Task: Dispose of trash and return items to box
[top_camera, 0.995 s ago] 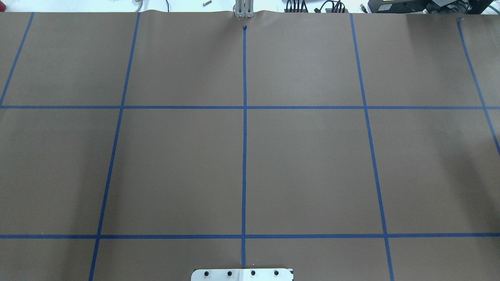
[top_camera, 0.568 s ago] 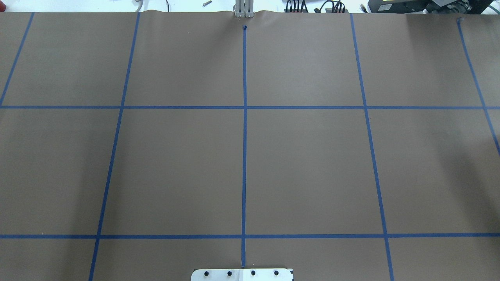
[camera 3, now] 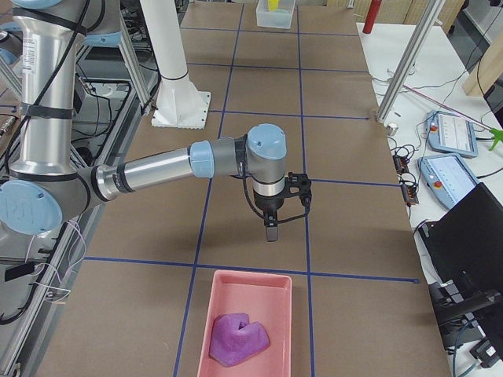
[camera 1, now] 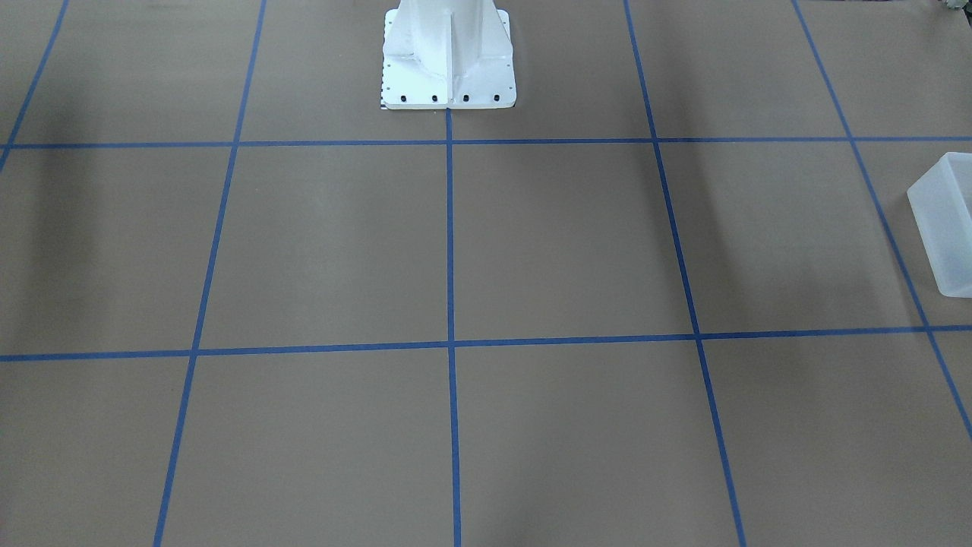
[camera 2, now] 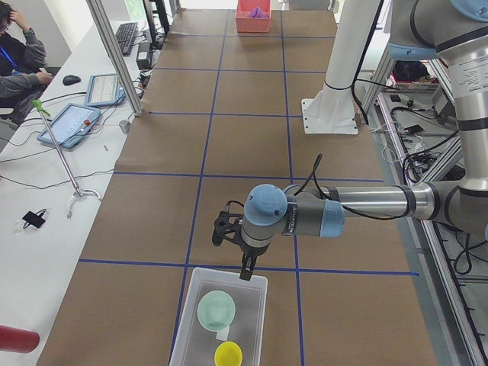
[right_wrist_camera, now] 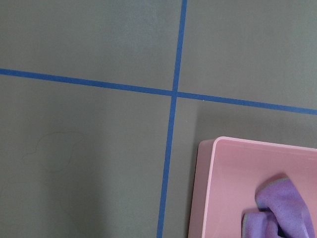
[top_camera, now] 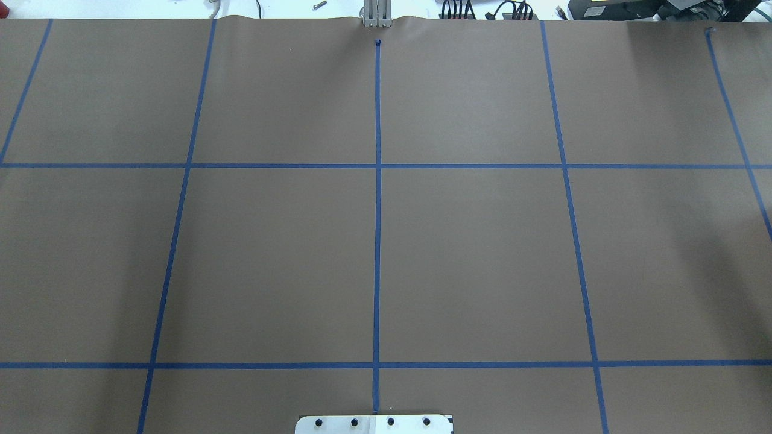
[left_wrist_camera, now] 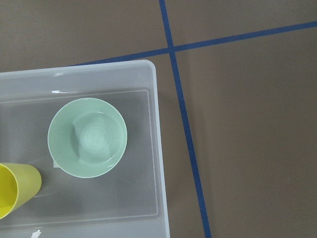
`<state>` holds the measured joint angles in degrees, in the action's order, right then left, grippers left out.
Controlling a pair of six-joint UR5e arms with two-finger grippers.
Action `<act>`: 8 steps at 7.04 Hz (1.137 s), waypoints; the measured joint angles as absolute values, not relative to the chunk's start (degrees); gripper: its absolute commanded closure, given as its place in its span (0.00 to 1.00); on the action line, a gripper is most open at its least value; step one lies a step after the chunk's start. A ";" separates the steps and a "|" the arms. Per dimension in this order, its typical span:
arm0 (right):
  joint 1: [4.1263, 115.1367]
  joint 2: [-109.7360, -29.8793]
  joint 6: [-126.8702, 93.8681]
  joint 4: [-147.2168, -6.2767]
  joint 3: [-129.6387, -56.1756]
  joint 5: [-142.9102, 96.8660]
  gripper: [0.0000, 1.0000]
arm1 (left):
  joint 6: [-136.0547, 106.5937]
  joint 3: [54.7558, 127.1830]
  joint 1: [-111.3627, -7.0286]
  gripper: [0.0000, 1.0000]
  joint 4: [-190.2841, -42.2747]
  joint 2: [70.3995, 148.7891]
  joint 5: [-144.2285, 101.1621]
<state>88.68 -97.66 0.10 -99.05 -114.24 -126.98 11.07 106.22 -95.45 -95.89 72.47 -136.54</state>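
The box [camera 2: 187, 311] [left_wrist_camera: 156, 148] [camera 1: 945, 228] is a frosted white bin at the table's left end. The mint-green bowl [camera 2: 216, 310] [left_wrist_camera: 87, 137] and the yellow cup [camera 2: 228, 354] [left_wrist_camera: 12, 188] stand inside it. My left gripper [camera 2: 245, 268] hangs just above the box's near rim; I cannot tell if it is open or shut. A crumpled purple cloth [camera 3: 237, 338] [right_wrist_camera: 277, 208], the only trash-like thing in view, lies in a pink tray [camera 3: 251, 275] [right_wrist_camera: 205, 188]. My right gripper [camera 3: 270, 232] hovers short of that tray; its state I cannot tell.
The white pedestal [camera 1: 448, 68] stands at the table's robot side. A person [camera 2: 23, 53] sits at a side desk with tablets [camera 2: 69, 122]. A red cylinder [camera 2: 15, 339] lies beside the table. Aluminium posts [camera 3: 405, 63] rise at the far edge.
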 measured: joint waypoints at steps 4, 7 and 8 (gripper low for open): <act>88.68 -97.96 0.09 -99.13 -115.40 -127.32 0.00 | 11.07 106.12 -95.45 0.02 -95.89 72.42 -136.50; 88.68 -98.20 0.09 -99.32 -116.02 -127.53 0.00 | 11.07 106.01 -95.45 0.02 -95.97 72.32 -136.57; 88.68 -98.23 0.09 -99.46 -116.38 -127.59 0.00 | 11.07 106.00 -95.45 0.02 -95.97 72.28 -136.58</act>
